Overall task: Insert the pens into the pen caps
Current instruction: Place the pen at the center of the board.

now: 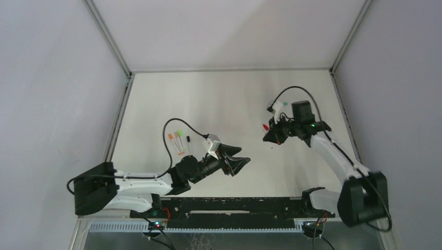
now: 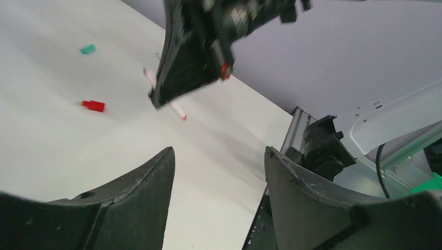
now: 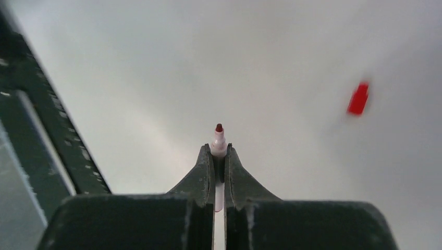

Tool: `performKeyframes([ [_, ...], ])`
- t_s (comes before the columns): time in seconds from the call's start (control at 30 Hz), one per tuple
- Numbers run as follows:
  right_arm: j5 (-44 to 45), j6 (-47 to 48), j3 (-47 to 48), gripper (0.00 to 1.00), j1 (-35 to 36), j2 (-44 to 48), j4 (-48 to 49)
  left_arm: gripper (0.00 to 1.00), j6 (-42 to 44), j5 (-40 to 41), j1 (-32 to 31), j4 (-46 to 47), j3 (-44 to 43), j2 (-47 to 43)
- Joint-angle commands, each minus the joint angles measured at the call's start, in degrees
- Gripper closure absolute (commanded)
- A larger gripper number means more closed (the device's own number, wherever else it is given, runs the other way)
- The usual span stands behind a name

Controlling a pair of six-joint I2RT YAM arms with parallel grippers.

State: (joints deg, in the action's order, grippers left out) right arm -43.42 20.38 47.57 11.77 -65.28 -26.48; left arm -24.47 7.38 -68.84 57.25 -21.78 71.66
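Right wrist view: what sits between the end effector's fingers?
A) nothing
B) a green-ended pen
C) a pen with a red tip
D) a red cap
C: a pen with a white neck and a red tip pokes out from the right end effector, whose fingers are closed on it. The red cap lies apart, off to the right.

Plain pale worktop (image 1: 229, 99), matte. Left of the middle there's a little bunch of white pens (image 1: 180, 141) lying flat, roughly side by side, with orange, green and black ends. Over on the right half, a red cap (image 3: 358, 98) lies on its own, with a teal cap (image 2: 87, 49) nearby, not touching it.
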Motion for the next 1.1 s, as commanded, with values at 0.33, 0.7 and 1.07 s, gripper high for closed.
performKeyframes([
  [0.33, 33.04, -2.66, 5.38, 0.92, 6.07, -28.72, -4.06, 0.31, 6.17, 8.35, 0.63, -13.22, 7.34, -16.1],
  [0.7, 30.99, -2.72, 6.91, 0.75, 5.86, -31.78, -6.01, 0.29, 6.1, 10.11, 0.64, -13.22, 8.93, -18.08],
  [1.07, 28.34, -2.56, 7.57, 0.7, 5.07, -30.66, -7.06, 0.29, 6.03, 9.69, 0.64, -13.22, 8.53, -18.04],
])
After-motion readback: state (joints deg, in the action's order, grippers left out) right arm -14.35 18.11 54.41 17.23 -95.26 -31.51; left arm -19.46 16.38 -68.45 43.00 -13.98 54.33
